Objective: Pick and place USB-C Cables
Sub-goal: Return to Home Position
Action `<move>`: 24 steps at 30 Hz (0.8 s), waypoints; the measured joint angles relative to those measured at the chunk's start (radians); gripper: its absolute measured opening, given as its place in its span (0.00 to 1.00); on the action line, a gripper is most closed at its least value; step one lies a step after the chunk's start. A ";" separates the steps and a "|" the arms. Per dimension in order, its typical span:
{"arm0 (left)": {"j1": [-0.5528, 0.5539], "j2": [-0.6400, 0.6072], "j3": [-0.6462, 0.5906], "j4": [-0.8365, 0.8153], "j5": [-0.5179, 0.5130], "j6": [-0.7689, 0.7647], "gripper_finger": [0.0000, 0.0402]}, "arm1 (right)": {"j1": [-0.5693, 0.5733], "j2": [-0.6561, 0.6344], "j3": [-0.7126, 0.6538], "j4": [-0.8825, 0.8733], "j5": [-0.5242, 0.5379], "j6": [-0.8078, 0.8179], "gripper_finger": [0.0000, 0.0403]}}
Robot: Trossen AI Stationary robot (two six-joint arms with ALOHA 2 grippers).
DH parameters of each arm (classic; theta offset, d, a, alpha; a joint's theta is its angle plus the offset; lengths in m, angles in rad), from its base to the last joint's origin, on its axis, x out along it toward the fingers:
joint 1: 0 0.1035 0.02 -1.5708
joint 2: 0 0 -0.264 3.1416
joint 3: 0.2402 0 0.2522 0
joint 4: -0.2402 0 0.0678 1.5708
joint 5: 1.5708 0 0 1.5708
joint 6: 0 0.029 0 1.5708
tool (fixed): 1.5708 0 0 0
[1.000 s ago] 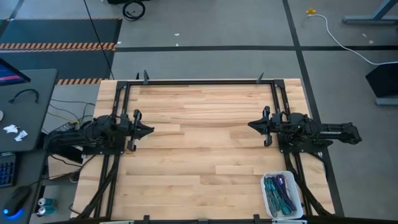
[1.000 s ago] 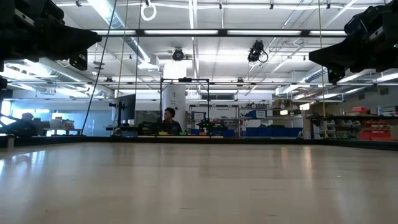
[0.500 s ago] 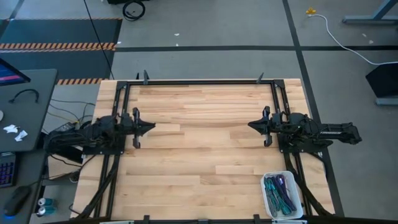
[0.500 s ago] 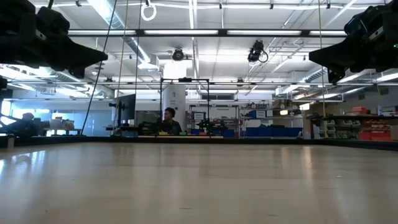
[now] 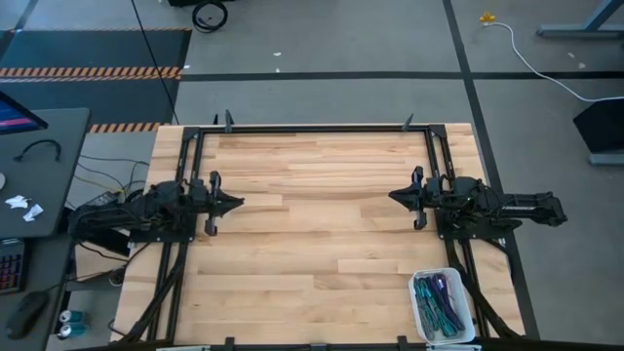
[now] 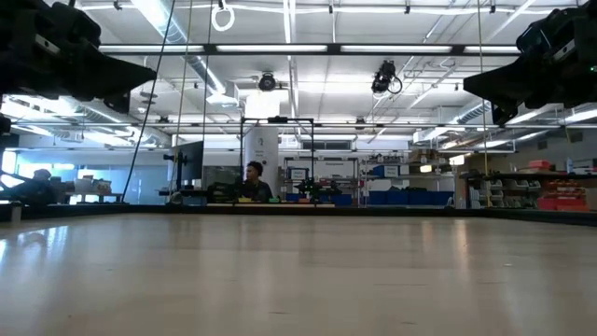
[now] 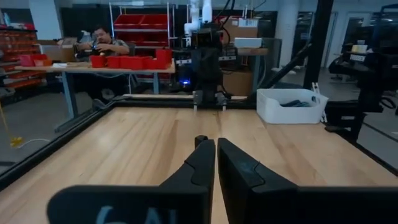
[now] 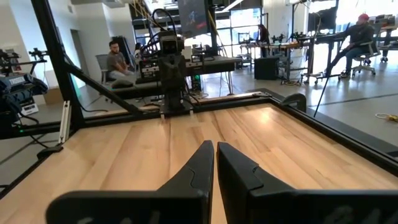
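Note:
The USB-C cables, a bundle of teal, purple and dark loops, lie inside a white tray at the table's near right corner; the tray also shows in the left wrist view. My left gripper is shut and hovers level over the table's left side, pointing toward the right; its own view shows the fingertips together. My right gripper is shut too and hovers level over the right side, pointing left, fingertips closed. Neither holds anything.
A black metal frame runs along the table's far edge and down both sides. Bare wood lies between the two grippers. A desk with a keyboard stands left of the table. People sit in the room beyond.
My left gripper has stayed in place but has tipped and rolled a little at the wrist, its tip dipping and then rising again. The right arm, the tray and the cables have kept still.

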 joint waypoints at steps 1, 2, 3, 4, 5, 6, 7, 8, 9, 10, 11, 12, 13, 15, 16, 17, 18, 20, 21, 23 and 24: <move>0.000 0.000 0.000 0.010 0.004 0.000 0.06 | 0.000 0.000 0.000 0.000 0.000 0.000 0.07; 0.000 0.000 0.000 0.028 0.004 0.000 0.06 | 0.000 0.000 0.000 0.000 0.000 0.000 0.07; 0.000 0.000 0.000 0.041 0.004 0.000 0.06 | 0.000 0.000 0.000 0.000 0.000 0.000 0.07; 0.000 0.000 0.000 0.046 0.004 0.000 0.06 | 0.000 0.000 0.000 0.000 0.000 0.000 0.07; 0.000 0.000 0.000 0.042 0.004 0.000 0.07 | 0.000 0.000 0.000 0.000 0.000 0.000 0.07; 0.000 0.000 0.000 0.041 0.003 0.000 0.07 | 0.000 0.000 0.000 0.000 0.000 0.000 0.07; 0.000 0.000 0.000 0.042 0.003 0.000 0.07 | 0.000 0.000 0.000 0.000 0.000 0.000 0.07; -0.003 0.000 0.000 0.042 0.001 0.000 0.08 | 0.000 0.000 0.000 0.000 0.000 0.000 0.07; -0.016 0.000 0.000 0.043 -0.006 0.000 0.08 | 0.003 0.000 0.000 0.000 0.000 0.000 0.07; -0.030 0.000 0.000 0.050 -0.011 0.001 0.09 | 0.009 0.000 0.000 0.001 0.002 0.000 0.07; -0.041 -0.001 0.000 0.053 -0.011 0.001 0.09 | 0.012 0.000 0.000 0.004 0.000 0.000 0.07; -0.051 -0.001 0.000 0.052 -0.011 0.001 0.09 | 0.013 0.000 0.000 0.006 -0.007 0.000 0.07; -0.057 -0.002 0.000 0.047 -0.013 0.001 0.09 | 0.012 0.000 0.000 0.006 -0.011 0.000 0.07; -0.070 -0.009 0.000 0.048 -0.017 0.001 0.08 | 0.012 -0.001 0.000 0.006 -0.002 0.000 0.07; -0.078 -0.010 0.000 0.052 -0.016 0.001 0.08 | 0.012 -0.001 0.000 0.006 -0.002 0.000 0.07; -0.084 -0.009 0.000 0.049 -0.016 0.001 0.07 | 0.012 -0.001 0.000 0.006 -0.002 0.000 0.07; -0.085 -0.009 0.000 0.049 -0.015 0.001 0.07 | 0.012 -0.001 0.000 0.006 -0.002 0.000 0.07; -0.084 -0.009 0.000 0.049 -0.017 0.001 0.06 | 0.012 0.000 0.000 0.007 -0.002 0.000 0.07; -0.084 -0.009 0.000 0.049 -0.018 0.001 0.06 | 0.012 0.000 0.000 0.007 -0.002 0.000 0.07; -0.084 -0.009 0.000 0.050 -0.018 0.001 0.06 | 0.012 0.000 0.000 0.007 -0.002 0.000 0.07; -0.084 -0.009 0.000 0.050 -0.018 0.001 0.06 | 0.012 0.000 0.000 0.007 -0.002 0.000 0.07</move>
